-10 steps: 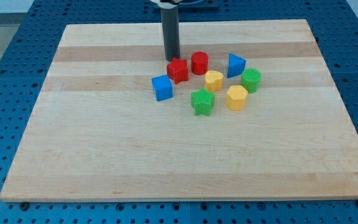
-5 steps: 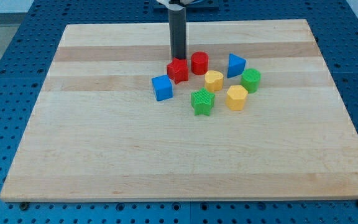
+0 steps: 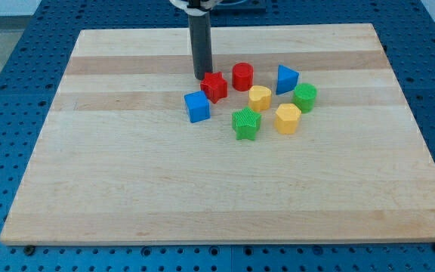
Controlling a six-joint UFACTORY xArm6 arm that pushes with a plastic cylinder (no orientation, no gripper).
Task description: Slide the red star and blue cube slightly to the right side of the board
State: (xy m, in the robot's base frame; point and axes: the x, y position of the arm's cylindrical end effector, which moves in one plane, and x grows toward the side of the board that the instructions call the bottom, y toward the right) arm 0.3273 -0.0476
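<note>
The red star (image 3: 215, 86) lies near the middle of the wooden board (image 3: 127, 174), toward the view's top. The blue cube (image 3: 197, 106) sits just below and left of it, close to it. My tip (image 3: 202, 77) rests on the board at the red star's upper left, very close to it or touching it. The rod rises straight up out of the view's top.
A red cylinder (image 3: 242, 76) stands right of the red star. Further right lie a yellow block (image 3: 260, 97), a blue triangular block (image 3: 286, 78), a green cylinder (image 3: 305, 97), a yellow hexagon block (image 3: 287, 119) and a green star (image 3: 245, 123).
My tip went right to just above the red star, then back left to its upper left. The red star has shifted only very slightly. The other blocks have not moved.
</note>
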